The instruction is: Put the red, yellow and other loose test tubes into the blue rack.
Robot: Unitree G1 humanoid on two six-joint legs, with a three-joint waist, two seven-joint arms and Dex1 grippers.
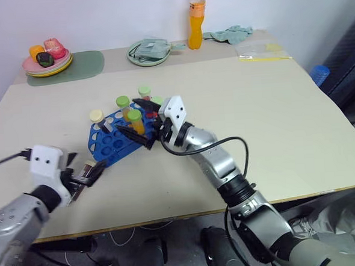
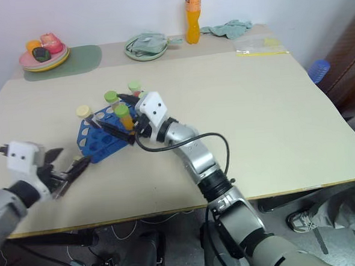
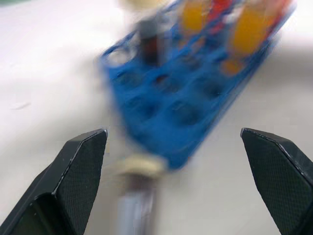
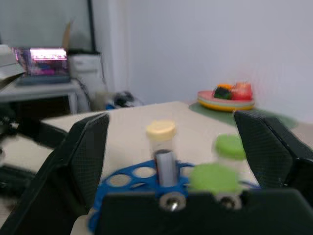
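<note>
1. Blue plastic test-tube rack [image 1: 108, 140], lying near the middle of the pale beige desk [image 1: 273, 121], closer to its front-left part; several of its round holes are unfilled.
2. Capped test tubes standing in the rack: one with a pale yellow cap [image 1: 96, 116], three with green caps [image 1: 122, 102], and a yellow-filled tube with a green cap [image 1: 134, 120] at the side nearest the right hand.
3. Loose test tube with a cream cap [image 3: 141, 166], lying on the desk just beside the rack's near edge, in front of the left hand; blurred in the left wrist view.
4. Right hand [image 1: 134, 122], at the rack's right side, its two black fingers spread wide on either side of the yellow-filled tube, gripping nothing.
5. Left hand [image 1: 86, 173], near the desk's front-left edge, just beside the rack; its fingers stand wide apart and hold nothing.
6. Background objects along the far desk edge: pink plate of toy food [image 1: 46, 64], green mat [image 1: 80, 66], green dish with cloth [image 1: 148, 52], orange drink bottle [image 1: 196, 18], teal cloth [image 1: 231, 33], clear plastic bag [image 1: 263, 52].
</note>
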